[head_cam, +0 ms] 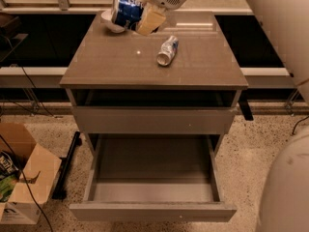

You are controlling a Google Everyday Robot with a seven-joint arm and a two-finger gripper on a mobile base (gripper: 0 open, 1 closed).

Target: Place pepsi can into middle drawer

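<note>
The pepsi can, blue with silver ends, is tilted and held in the air above the back left of the cabinet top. My gripper is shut on it, with one tan finger showing on the can's right side. The middle drawer is pulled out low at the front, and its flat grey floor is bare. It lies well below and in front of the can.
A silvery-white can lies on its side on the cabinet top, right of the gripper. A white bowl sits behind the pepsi can. A cardboard box stands on the floor at the left. My arm fills the right edge.
</note>
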